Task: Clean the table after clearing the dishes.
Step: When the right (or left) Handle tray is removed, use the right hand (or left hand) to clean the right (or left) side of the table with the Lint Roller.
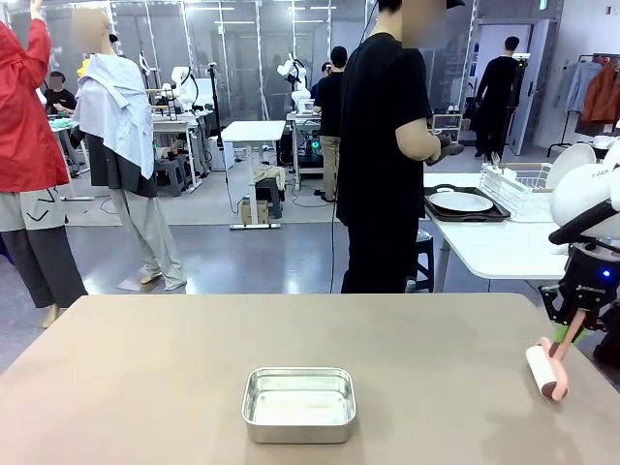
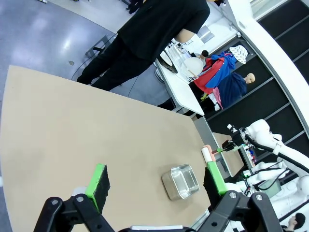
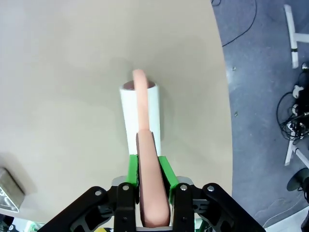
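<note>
The right gripper has its jaws clamped on the pink handle of a lint roller. In the right wrist view the green pads press the handle from both sides, and the white roll lies ahead of them on the counter, apparently touching the surface. In the front view the right gripper stands near the counter's right edge, with the lint roller slanting down from it to the beige top.

The left gripper hangs high above the counter's left side with its jaws spread wide and nothing between them; its green pads stand well apart.

Near the middle of the near side sits a small square steel pan, resting alone on the counter, well apart from the roller.

The dishes are off this counter. On a white side table at the far right, a dark tray carries a white plate, just beside a white wire rack; a second plate I cannot make out. A person in black stands by that table, beyond the counter's far edge.

So clearing looks done, save for the pan. Cleaning seems only at its start: the roller is at the right edge, and nearly the whole top is left to roll.
</note>
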Tool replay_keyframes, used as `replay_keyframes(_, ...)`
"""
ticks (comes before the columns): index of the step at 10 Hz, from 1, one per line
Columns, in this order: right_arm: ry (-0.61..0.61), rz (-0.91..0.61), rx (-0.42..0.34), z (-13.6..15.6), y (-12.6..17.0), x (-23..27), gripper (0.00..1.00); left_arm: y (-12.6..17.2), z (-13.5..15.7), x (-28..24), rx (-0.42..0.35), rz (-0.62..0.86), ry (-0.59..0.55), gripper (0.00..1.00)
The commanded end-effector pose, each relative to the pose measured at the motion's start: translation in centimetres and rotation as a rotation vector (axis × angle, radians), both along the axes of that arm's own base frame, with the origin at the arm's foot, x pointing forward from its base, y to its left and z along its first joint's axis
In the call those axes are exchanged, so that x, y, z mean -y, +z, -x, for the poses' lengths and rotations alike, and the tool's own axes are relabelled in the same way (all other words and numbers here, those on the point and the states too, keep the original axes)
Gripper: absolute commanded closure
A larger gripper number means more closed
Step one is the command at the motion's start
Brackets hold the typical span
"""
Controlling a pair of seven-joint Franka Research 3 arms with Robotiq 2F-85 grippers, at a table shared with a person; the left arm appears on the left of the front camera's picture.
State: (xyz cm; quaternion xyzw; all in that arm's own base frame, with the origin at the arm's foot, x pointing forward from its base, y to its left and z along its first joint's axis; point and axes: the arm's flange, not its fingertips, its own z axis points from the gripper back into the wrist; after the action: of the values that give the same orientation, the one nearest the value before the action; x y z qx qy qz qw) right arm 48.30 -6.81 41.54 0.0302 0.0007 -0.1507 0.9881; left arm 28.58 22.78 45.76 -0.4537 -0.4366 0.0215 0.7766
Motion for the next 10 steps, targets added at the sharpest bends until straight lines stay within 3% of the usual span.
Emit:
replay_keyframes(1,0.039,0.014,0.07,3.0,3.3,-0.2,0.78,0.2,0.1,-0.2,0.003,0.005,-0.005,0.0)
replay_keyframes(3,0.056,-0.004,0.165,5.9,8.4,-0.3,0.78,0.2,0.1,-0.2,0.003,0.005,-0.005,0.0)
replay_keyframes(4,0.093,0.014,0.152,7.5,10.0,-0.6,0.78,0.2,0.1,-0.2,0.003,0.005,-0.005,0.0)
replay_keyframes(5,0.126,0.029,0.138,8.3,10.3,-1.5,0.78,0.2,0.1,-0.2,0.003,0.005,-0.005,0.0)
replay_keyframes(6,0.049,0.017,0.147,5.3,9.1,-0.6,0.78,0.2,0.1,-0.2,0.003,0.005,-0.005,0.0)
replay_keyframes(10,0.049,0.017,0.147,5.3,9.1,-0.6,0.78,0.2,0.1,-0.2,0.003,0.005,-0.005,0.0)
